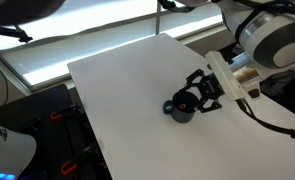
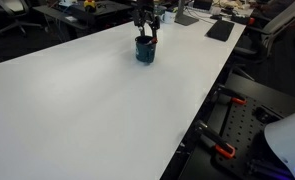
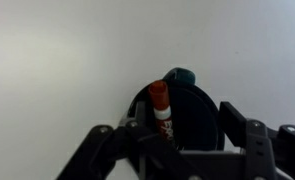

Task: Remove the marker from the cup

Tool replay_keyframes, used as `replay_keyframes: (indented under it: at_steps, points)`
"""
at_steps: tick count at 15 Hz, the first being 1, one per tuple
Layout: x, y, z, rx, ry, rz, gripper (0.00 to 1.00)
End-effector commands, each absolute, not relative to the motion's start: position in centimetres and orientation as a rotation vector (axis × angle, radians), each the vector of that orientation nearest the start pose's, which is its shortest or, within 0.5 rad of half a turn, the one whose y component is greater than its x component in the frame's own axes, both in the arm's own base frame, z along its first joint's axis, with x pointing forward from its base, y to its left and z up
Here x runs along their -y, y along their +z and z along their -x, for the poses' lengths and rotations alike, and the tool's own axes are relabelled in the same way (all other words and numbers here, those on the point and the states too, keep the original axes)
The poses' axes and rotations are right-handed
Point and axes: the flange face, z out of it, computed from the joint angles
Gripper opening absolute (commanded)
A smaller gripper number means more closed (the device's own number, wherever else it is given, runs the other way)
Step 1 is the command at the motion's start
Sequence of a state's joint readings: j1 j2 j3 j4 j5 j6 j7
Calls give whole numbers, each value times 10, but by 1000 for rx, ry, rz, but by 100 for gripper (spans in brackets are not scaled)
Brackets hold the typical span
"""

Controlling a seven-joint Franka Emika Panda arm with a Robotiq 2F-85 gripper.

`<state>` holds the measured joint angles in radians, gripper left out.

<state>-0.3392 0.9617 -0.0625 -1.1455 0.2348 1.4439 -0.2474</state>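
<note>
Marker (image 3: 159,100): upright inside the cup (image 3: 192,120) (image 1: 178,111) (image 2: 145,50), at the left part of the rim as seen in the wrist view. Red upper part, pale band beneath it, lower end hidden inside the cup. Cup handle (image 3: 180,75) pointing away from the wrist camera.

Pincer (image 3: 182,135) (image 1: 194,97) (image 2: 145,22): at the cup's rim, reaching down to it at a slant. Jaws apart, one to each side of the cup opening, with the marker top between them. Nothing clamped. Contact between the fingers (image 3: 137,130) and the marker or the rim not determinable from the wrist view; probably a small gap on both sides.

Tabletop (image 1: 117,85) (image 2: 87,100): white and flat, with the cup standing upright on it. Cup well apart from every visible edge in both exterior views. Toward the far end of the surface in an exterior view (image 2: 145,50), with a long bare stretch on the near side and the slanting side edge (image 2: 212,95) well clear. Bare white surface around the cup on the sides away from the arm (image 1: 262,45) in an exterior view. Arm reaching in over the tabletop from one side only.
</note>
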Motion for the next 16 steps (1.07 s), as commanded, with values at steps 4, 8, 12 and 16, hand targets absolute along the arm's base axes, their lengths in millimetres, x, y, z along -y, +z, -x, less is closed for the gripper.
replay_keyframes:
  at_steps: [4,8,12,16]
  points:
    - [235,183,-643,-274,830,2633,41]
    - [236,180,-642,-277,832,2629,51]
    - [237,178,-642,-277,834,2626,38]
    - [237,175,-641,-277,839,2622,21]
